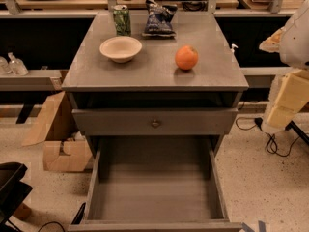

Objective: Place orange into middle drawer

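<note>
The orange point(186, 57) is round and bright and rests on the grey cabinet top point(154, 69), right of centre. The middle drawer point(154, 192) is pulled out toward the camera below it, with a bare grey floor and nothing inside. My gripper point(286, 100) shows as cream-coloured blocks under a white arm at the right edge of the view. It hangs beside the cabinet's right side, apart from the orange and higher than it. It holds nothing that I can see.
A cream bowl point(120, 48), a green can point(122, 20) and a dark chip bag point(159, 19) stand on the cabinet top. A closed drawer front with a brass knob point(155, 123) is above the open drawer. Cardboard boxes point(58, 129) lie on the floor at the left, and cables point(273, 144) at the right.
</note>
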